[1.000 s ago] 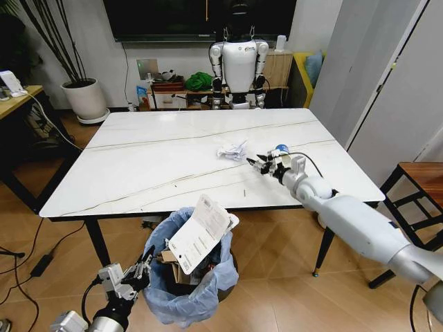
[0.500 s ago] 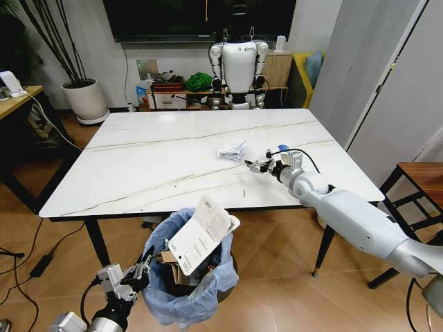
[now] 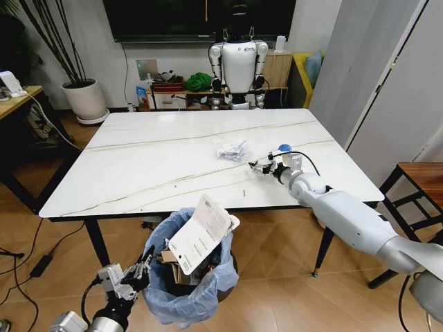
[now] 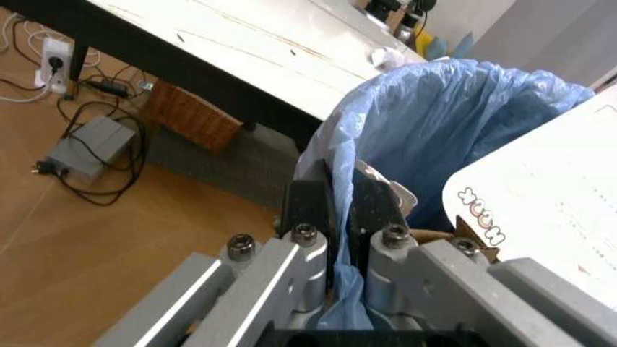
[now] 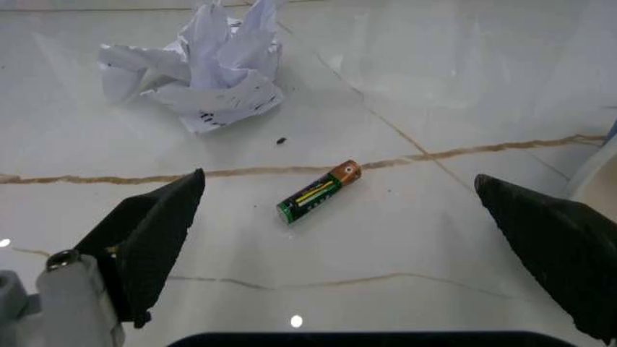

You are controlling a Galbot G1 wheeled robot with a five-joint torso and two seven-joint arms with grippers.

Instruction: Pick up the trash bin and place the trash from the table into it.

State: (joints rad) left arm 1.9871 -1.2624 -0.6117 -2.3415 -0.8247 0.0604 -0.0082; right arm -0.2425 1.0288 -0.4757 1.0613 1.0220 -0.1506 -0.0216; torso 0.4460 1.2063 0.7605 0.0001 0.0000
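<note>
The trash bin (image 3: pixel 194 280) with its light-blue bag stands on the floor at the table's near edge, white printed sheets (image 3: pixel 201 234) and brown cardboard sticking out. My left gripper (image 3: pixel 140 270) is shut on the bin's bag rim (image 4: pixel 337 210). On the white marble-look table (image 3: pixel 138 159) lies crumpled white paper (image 3: pixel 232 150), (image 5: pixel 198 69). My right gripper (image 3: pixel 259 166), (image 5: pixel 339 181) is open just above the tabletop beside that paper, with a small green battery (image 5: pixel 318 191) between its fingers (image 5: pixel 149 231). A blue-and-white paper cup (image 3: pixel 282 149) stands just behind the gripper.
A white humanoid robot (image 3: pixel 239 55) stands beyond the table's far edge. A wooden stool (image 3: pixel 422 180) is at the right, a tan desk (image 3: pixel 14 90) and potted plant (image 3: pixel 84 97) at the left. Cables and a power adapter (image 4: pixel 82 148) lie on the floor under the table.
My right arm has stretched a little farther over the table, its elbow shifting inward, while the gripper stays beside the crumpled paper. The left gripper and bin have not moved.
</note>
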